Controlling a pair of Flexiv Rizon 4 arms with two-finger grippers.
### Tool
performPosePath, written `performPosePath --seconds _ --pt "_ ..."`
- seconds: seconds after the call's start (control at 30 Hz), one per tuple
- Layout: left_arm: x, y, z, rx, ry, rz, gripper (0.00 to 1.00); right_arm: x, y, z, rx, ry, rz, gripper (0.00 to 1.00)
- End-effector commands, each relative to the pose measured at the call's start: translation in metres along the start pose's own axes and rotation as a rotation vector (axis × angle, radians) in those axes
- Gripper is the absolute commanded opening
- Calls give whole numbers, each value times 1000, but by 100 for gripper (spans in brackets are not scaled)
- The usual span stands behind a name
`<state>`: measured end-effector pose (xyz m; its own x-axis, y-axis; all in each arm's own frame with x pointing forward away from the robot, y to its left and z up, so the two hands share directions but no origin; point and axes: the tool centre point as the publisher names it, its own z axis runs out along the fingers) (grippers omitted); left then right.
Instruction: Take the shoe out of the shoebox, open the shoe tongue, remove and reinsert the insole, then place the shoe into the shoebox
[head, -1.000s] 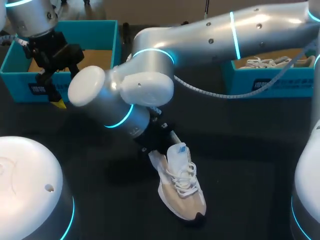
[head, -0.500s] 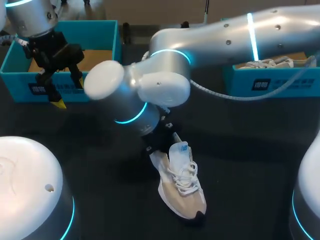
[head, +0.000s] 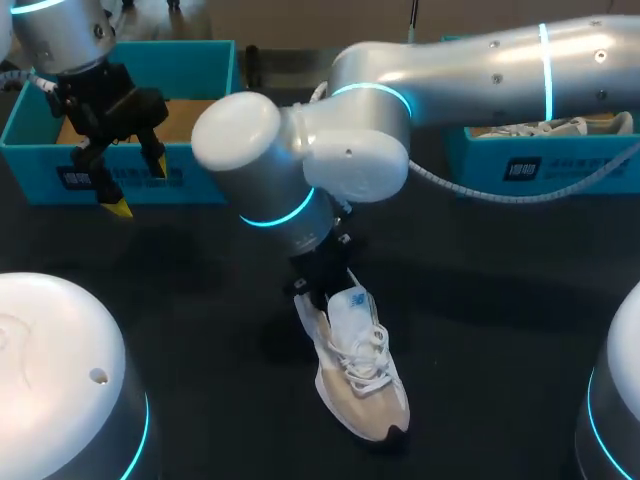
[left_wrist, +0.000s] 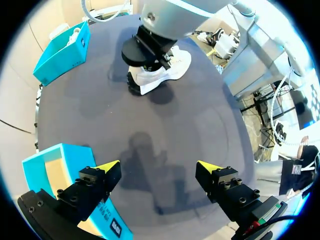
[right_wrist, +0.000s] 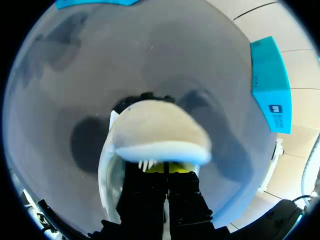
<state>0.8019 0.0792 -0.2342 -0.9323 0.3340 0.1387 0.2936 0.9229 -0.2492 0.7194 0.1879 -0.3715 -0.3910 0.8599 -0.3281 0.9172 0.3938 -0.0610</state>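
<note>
The shoe (head: 362, 380), on the worktop (head: 500, 350) under the right gripper (right_wrist: 171, 168) (grip cannot be told), is being nudged as that arm is swung across, suggesting insole work; the left gripper (left_wrist: 158, 166) is being held spread, well apart.

Setting: robotics lab bench. Evidence: dark table (head: 480, 340); two silver robot arms, left arm (head: 60, 35) and right arm (head: 480, 70), blue-lit joint rings; teal shoeboxes (head: 215, 80) along far edge.

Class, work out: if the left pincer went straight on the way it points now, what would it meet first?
Probably the bare dark table, just beside the blue shoebox; depth is hard to judge.
</note>
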Motion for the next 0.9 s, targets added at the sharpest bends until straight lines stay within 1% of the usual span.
performPosePath --seconds 0.03,0.1,0.17,0.37,0.4,0.43,0.5,0.53,0.77,0.8,0.9 --pt "1 0 0 -4 -1 1 100 -10 -5 -31 -25 -10 -3 0" --pt "1 0 0 -4 -1 1 100 -11 -5 -38 -29 -14 -5 0" --pt "1 0 0 -4 -1 1 100 -11 -6 -40 -30 -14 -9 0" --pt "1 0 0 -4 -1 1 100 -7 -14 -38 -26 28 -18 0" --pt "1 0 0 -4 -1 1 100 -6 -17 -37 -54 48 -28 0" --pt "1 0 0 -4 -1 1 100 -6 -18 -37 -56 53 -27 0" --pt "1 0 0 -4 -1 1 100 -3 -22 -36 -39 72 -27 0" --pt "1 0 0 -4 -1 1 100 -2 -23 -36 -49 95 -37 0" --pt "1 0 0 -4 -1 1 100 3 -32 -28 18 169 -32 0" --pt "1 0 0 -4 -1 1 100 4 -33 -29 31 183 -39 2" --pt "1 0 0 -4 -1 1 100 4 -33 -29 53 202 -48 14"
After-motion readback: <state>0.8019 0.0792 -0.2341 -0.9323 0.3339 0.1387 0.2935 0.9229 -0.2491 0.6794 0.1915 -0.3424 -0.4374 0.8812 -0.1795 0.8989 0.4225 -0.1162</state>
